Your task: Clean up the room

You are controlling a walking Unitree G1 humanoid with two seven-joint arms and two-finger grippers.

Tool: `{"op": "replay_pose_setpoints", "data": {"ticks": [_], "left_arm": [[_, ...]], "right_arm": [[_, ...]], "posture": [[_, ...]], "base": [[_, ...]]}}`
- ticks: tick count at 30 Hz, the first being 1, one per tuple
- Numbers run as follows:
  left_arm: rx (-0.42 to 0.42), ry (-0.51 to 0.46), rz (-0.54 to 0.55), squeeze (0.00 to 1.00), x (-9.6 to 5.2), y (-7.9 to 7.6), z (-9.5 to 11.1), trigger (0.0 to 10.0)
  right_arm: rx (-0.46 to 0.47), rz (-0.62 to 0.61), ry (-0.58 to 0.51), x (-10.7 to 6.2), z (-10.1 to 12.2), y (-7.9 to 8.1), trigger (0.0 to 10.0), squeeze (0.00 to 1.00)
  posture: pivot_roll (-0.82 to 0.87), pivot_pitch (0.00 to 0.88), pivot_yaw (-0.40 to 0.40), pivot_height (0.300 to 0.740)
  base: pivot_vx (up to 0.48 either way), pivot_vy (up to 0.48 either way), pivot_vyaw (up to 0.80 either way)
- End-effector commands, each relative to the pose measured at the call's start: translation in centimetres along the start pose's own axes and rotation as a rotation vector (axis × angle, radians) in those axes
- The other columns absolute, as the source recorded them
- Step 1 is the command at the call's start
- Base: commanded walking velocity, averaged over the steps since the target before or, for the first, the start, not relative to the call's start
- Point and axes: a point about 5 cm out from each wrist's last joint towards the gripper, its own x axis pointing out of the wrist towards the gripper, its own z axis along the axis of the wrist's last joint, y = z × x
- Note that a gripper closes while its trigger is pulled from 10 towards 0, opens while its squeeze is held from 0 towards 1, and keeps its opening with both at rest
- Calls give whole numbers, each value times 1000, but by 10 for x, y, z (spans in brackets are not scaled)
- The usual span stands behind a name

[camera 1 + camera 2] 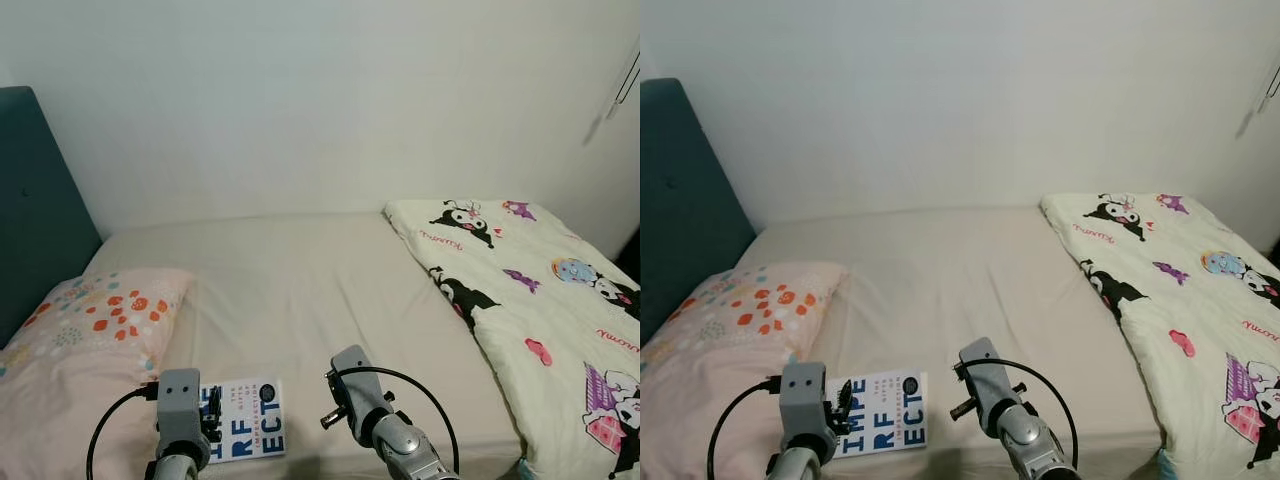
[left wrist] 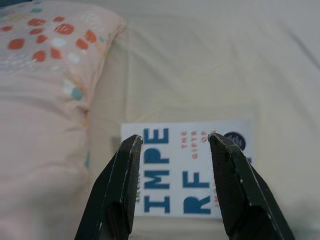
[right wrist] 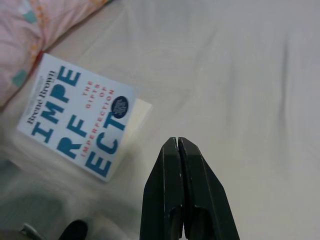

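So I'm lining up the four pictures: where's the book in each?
Left eye: book, bottom edge, left of centre.
Right eye: bottom edge, left of centre.
Left wrist: under the open jaws.
Right wrist: upper left.
Shared landmark: pink pillow beside it.

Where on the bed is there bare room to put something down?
The widest bare stretch of sheet runs between the pillow and the quilt, back to the wall. A smaller patch lies between the book and the quilt, under the right gripper. It is crowded by the pillow, where the open left gripper hovers over the book.
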Motion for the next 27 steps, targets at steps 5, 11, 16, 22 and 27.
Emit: {"op": "replay_pose_setpoints", "data": {"ticks": [5,11,16,22,27], "left_arm": [[25,27,-7,0,-1,4,-4,10000],[61,31,-37,0,0,2,-4,10000],[82,47,-44,0,0,0,-5,10000],[55,91,-26,0,0,2,-10,10000],[59,110,-41,0,0,1,-12,10000]], "right_arm": [[19,3,17,0,-3,2,10000,0],[21,3,19,-1,-4,1,10000,0],[24,3,20,-1,-4,1,10000,0],[40,1,35,-1,-5,1,10000,0],[60,4,45,-1,-7,1,10000,0]], "posture": [[23,0,-47,732],[23,0,-48,732],[19,0,-45,732],[19,0,-44,732],[19,0,-43,732]], "base": [[0,0,0],[0,0,0],[0,-384,0],[0,-240,0],[0,0,0]]}}
